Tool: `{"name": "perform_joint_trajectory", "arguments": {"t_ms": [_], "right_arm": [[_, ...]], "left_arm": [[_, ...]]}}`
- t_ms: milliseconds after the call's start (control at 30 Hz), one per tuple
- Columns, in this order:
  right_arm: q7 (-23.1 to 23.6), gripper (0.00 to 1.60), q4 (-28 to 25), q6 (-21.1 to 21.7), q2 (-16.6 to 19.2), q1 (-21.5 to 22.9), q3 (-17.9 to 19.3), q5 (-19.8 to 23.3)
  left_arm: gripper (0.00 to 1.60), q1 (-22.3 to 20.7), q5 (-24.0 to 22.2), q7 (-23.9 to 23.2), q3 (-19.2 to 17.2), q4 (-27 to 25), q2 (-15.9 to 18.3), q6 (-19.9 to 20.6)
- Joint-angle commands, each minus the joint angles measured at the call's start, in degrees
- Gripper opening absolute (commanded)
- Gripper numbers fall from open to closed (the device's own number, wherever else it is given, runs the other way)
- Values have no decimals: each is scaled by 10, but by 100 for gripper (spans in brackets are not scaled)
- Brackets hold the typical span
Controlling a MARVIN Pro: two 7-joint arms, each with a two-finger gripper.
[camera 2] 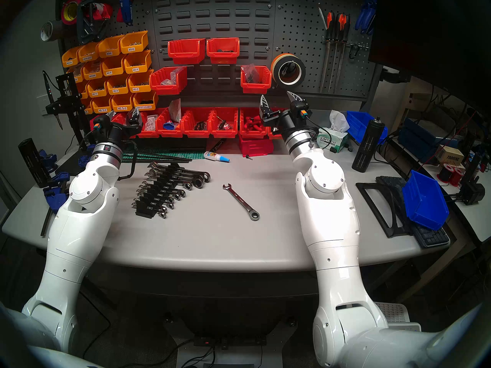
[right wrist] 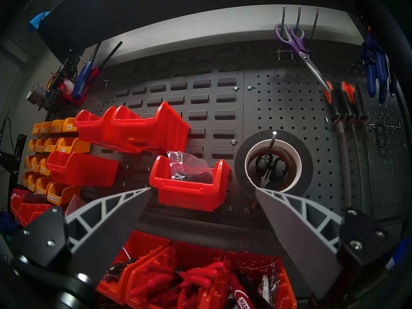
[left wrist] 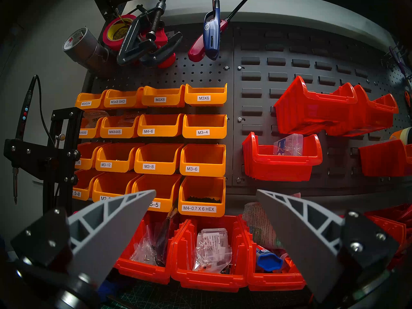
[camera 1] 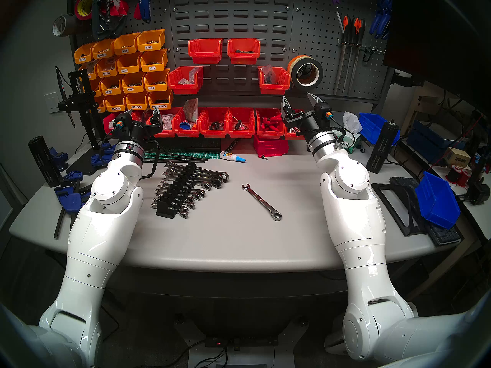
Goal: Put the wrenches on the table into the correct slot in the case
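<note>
A slim chrome wrench (camera 1: 261, 201) (camera 2: 241, 201) lies loose and diagonal on the grey table (camera 1: 239, 240), open jaw away from me, ratchet ring toward me. To its left stands the black case (camera 1: 166, 210) (camera 2: 145, 212), a stepped rack that holds several wrenches in its slots. My left gripper (camera 1: 143, 112) (camera 2: 123, 114) (left wrist: 206, 191) is raised at the back left, open and empty, and faces the orange bins. At the back right, my right gripper (camera 1: 297, 98) (camera 2: 276, 96) (right wrist: 203, 189) hovers open and empty, toward the pegboard. Both are far from the wrench.
Red bins (camera 1: 225, 123) line the back edge under the pegboard. A glue bottle (camera 1: 232, 157) lies behind the case. Blue clamps (camera 1: 71, 189) and a black cylinder (camera 1: 42, 160) crowd the left side. A blue bin (camera 1: 437, 200) and a keyboard sit at the right.
</note>
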Motion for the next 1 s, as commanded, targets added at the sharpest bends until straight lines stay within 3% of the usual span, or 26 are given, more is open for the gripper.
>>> {"name": "perform_joint_trajectory", "arguments": {"t_ms": [0, 467, 967], "right_arm": [[1, 160, -18, -2, 0, 15, -1, 0], [9, 160, -19, -3, 1, 15, 1, 7], [67, 160, -53, 26, 27, -4, 12, 36]], "left_arm": [[160, -17, 0, 0, -4, -15, 1, -6], [160, -17, 0, 0, -4, -15, 1, -6], [160, -17, 0, 0, -4, -15, 1, -5]]}}
